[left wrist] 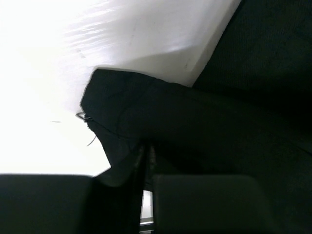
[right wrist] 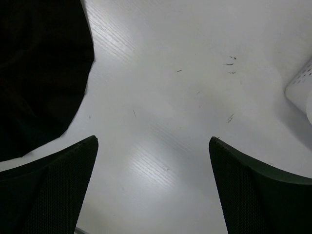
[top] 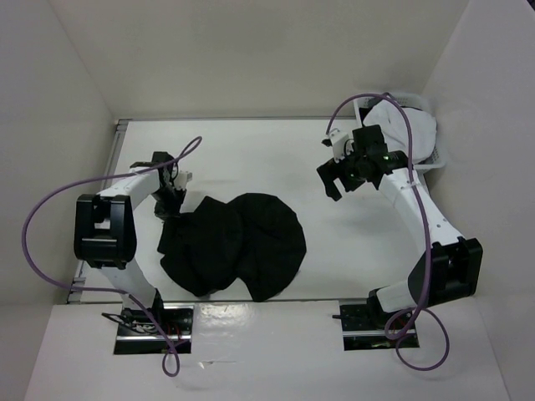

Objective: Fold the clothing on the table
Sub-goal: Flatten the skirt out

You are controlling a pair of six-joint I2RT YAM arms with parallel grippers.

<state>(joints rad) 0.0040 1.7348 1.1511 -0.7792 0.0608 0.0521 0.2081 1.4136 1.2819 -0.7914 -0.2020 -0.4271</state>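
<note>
white table (top: 251, 150) carries the black pleated skirt (top: 242, 242), lying rumpled near the front edge, left of centre. the left wrist view shows the left gripper (left wrist: 126, 179) almost closed, pinching a corner of the skirt; overhead, that arm bends low over the fabric. the right gripper (top: 334, 180) hovers above bare table near the basket (top: 436, 160), jaws wide, holding nothing.

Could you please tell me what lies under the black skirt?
The black skirt rests on the white table, which shows beside it. Its overlapping layers cover the tabletop beneath, so anything else there cannot be seen.
</note>
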